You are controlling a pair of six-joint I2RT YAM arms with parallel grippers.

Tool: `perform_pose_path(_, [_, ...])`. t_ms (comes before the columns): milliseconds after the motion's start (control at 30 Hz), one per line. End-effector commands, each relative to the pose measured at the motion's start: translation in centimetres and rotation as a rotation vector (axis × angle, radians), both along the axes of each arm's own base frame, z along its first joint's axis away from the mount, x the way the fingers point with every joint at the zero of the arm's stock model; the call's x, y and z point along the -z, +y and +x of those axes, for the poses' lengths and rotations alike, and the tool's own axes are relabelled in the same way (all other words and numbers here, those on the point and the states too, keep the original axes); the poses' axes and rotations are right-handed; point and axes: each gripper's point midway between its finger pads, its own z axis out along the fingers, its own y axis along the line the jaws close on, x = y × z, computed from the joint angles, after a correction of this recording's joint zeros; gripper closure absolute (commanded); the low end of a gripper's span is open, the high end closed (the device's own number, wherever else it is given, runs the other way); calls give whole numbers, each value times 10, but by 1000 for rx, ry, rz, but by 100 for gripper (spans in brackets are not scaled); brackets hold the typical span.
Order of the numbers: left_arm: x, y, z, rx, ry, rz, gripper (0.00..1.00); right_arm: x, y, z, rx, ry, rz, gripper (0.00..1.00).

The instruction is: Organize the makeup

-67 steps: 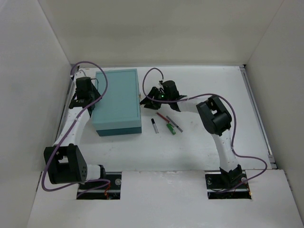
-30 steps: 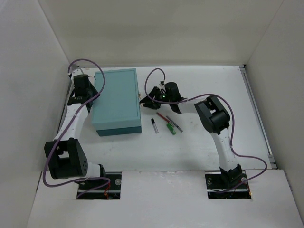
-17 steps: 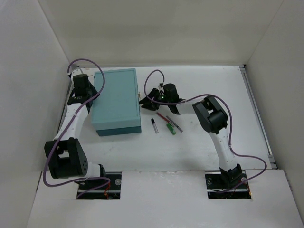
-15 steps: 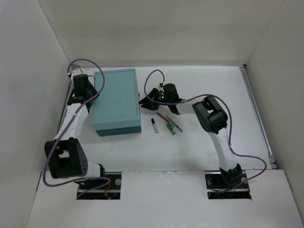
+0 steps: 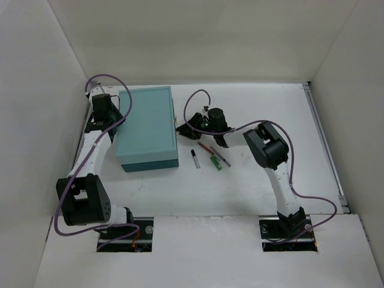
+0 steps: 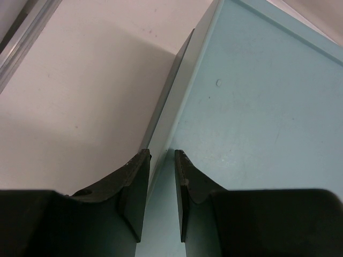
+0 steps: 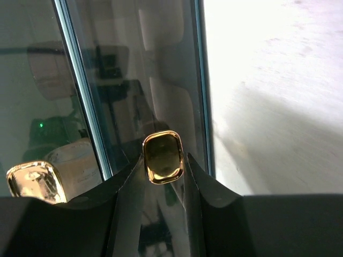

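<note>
The big teal box (image 5: 147, 129) lies shut at the left. My left gripper (image 5: 116, 119) is at its left side; in the left wrist view its jaws (image 6: 161, 160) are nearly closed astride the edge of the lid (image 6: 177, 107). My right gripper (image 5: 181, 127) is at the box's right side, shut on the gold knob of a drawer in the glossy side. On the table right of the box lie a black pencil (image 5: 195, 158), a red pencil (image 5: 205, 146), a grey pencil (image 5: 221, 156) and a green tube (image 5: 216, 162). Bottle, sponge and round brown piece are out of view.
A second gold knob (image 7: 32, 182) sits higher up on the box's side. White walls enclose the table on three sides, with a metal rail (image 5: 324, 144) along the right edge. Bare white table (image 5: 270, 108) lies right of the pencils.
The left gripper moved back along the box's left edge and stayed there. The right gripper closed further at the box's right side and has barely moved.
</note>
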Motion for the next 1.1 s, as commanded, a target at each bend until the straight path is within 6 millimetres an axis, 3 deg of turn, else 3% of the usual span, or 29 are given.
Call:
perform_pose_path(0, [45,6,-37,-12,208,10,78,-22,-31,16,76,-49,3,87])
perform_pose_path(133, [48,7,-36,-12,216,10,78,-23,-70,27,134,-69,-41,87])
perform_pose_path(267, [50,8,-33,-10,222,12,79,-14,-93,26,148,-59,-89,87])
perform_pose_path(667, [56,6,-8,43,237,45,82,-8,-136,24,218,-64,-155,87])
perform_pose_path(1067, [61,-10,28,128,234,58,83,8,-156,5,295,-30,-237,86])
